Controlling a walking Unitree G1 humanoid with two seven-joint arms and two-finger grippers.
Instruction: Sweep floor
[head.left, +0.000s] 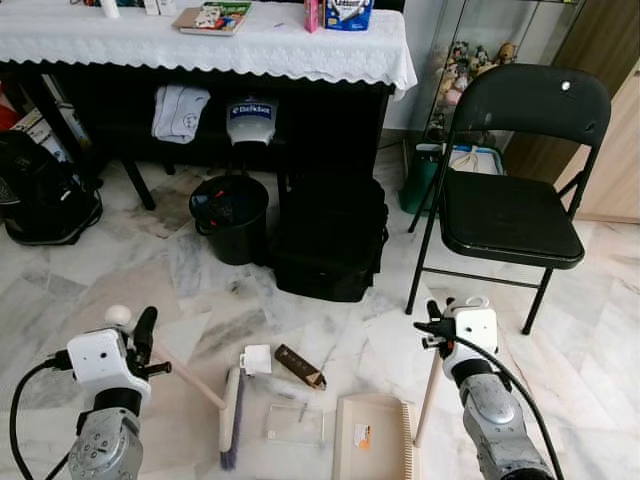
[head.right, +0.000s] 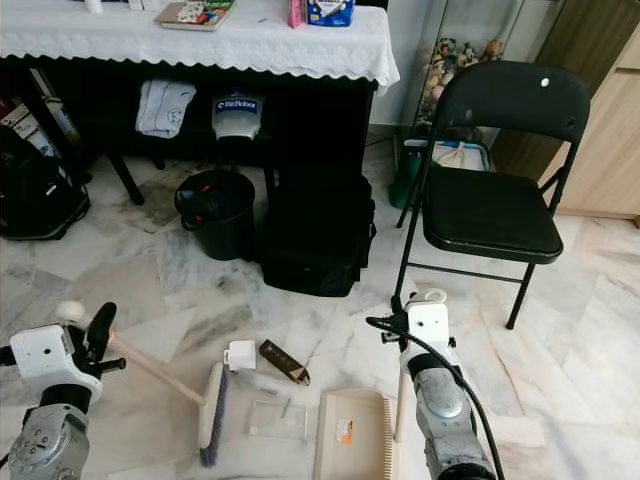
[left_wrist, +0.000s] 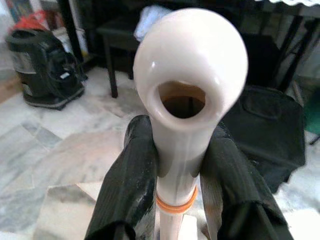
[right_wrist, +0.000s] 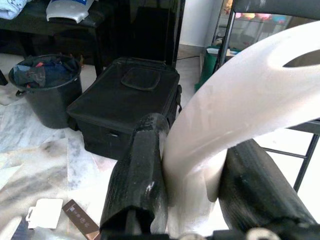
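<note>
Gripping broom handle (left_wrist: 190, 90) in left gripper (left_wrist: 185, 200), clamped | right gripper (right_wrist: 200, 195) clamped on dustpan handle (right_wrist: 240, 110) | litter: brown wrapper (head.left: 299, 366), clear sheet (head.left: 295, 423) at 9 o'clock of dustpan (head.left: 372, 435) | risk: broom head (head.left: 231, 415) flicking light sheet past pan

Grey-veined white marble floor (head.left: 120, 280). Cream broom (head.left: 228, 415) and dustpan (head.left: 375, 435). Black bin (head.left: 229, 217), bag (head.left: 330, 238) and chair (head.left: 515, 190); white lace tablecloth (head.left: 270, 48).

A black bucket (head.left: 229, 217) stands beside a black bag (head.left: 330, 240), near a folding chair (head.left: 515, 190).
</note>
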